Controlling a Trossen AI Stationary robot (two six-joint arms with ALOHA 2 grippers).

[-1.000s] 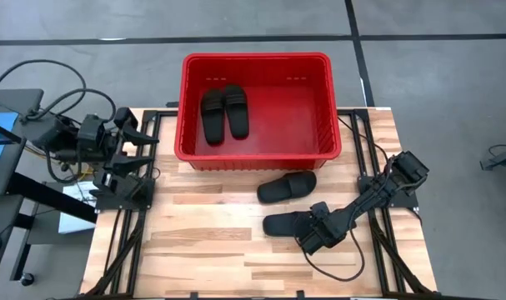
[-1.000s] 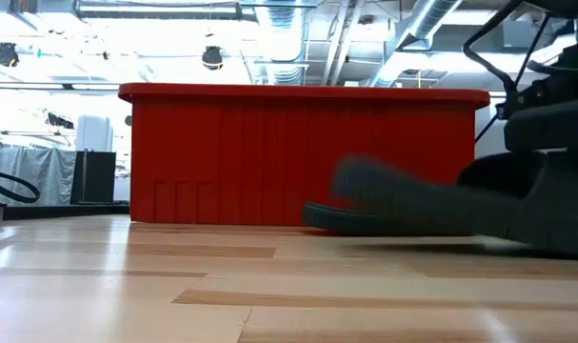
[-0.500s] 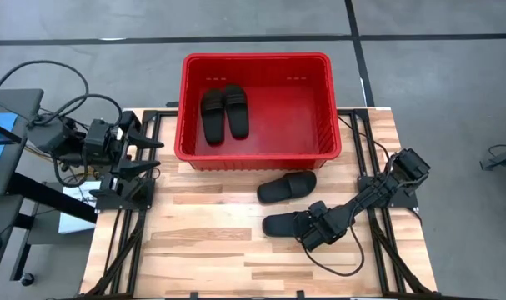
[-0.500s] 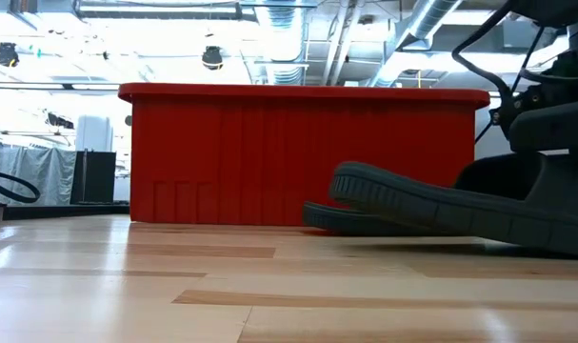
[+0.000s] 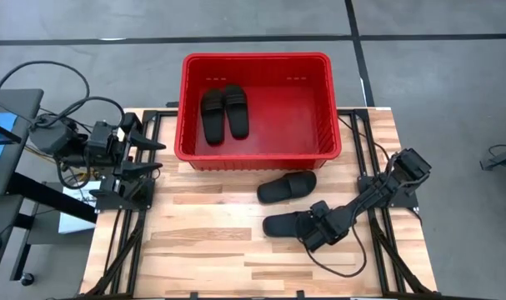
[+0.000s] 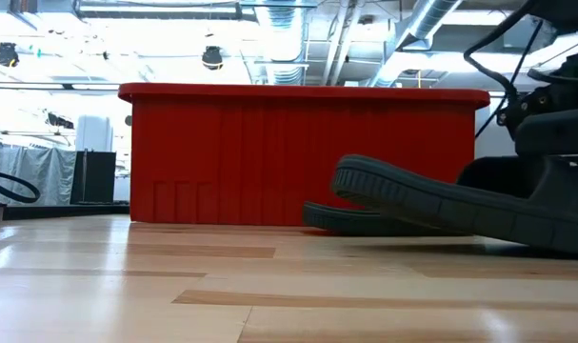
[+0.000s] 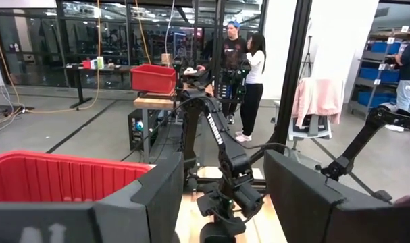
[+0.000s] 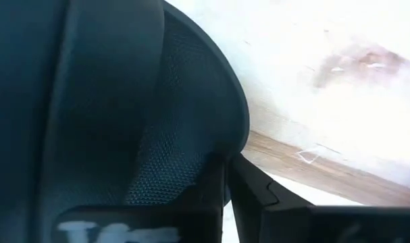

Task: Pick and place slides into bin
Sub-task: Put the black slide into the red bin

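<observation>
Two black slides [image 5: 212, 115] [image 5: 236, 110] lie in the red bin [image 5: 319, 142] at the table's far side. A third slide [image 5: 288, 187] lies flat on the table in front of the bin. A fourth slide [image 5: 286, 223] [image 6: 422, 200] lies nearer. My right gripper [image 5: 317, 227] points down at its right end and is shut on it. That slide's left end [image 6: 360, 179] is tipped up off the wood. My left gripper [image 5: 144, 154] stands open and raised at the table's left edge, holding nothing. My right gripper comes from above, pointing steeply down, at the slide's right end. In the right wrist view the two fingers [image 8: 252, 185] meet on a thin edge of the slide's textured black surface [image 8: 215, 152]. The slide is tilted, with its right end low by the gripper and its left end raised.
The bin's near wall [image 6: 298, 157] stands right behind both loose slides. Bare wood lies to the left of the slides and along the near edge [image 5: 219, 267]. Black frame rails [image 5: 123, 233] run along both table sides. People stand in the room beyond the table.
The nearer slide is still tipped. Its left end has stayed off the table, while the end under my right gripper has stayed low. The other slides have not moved.
</observation>
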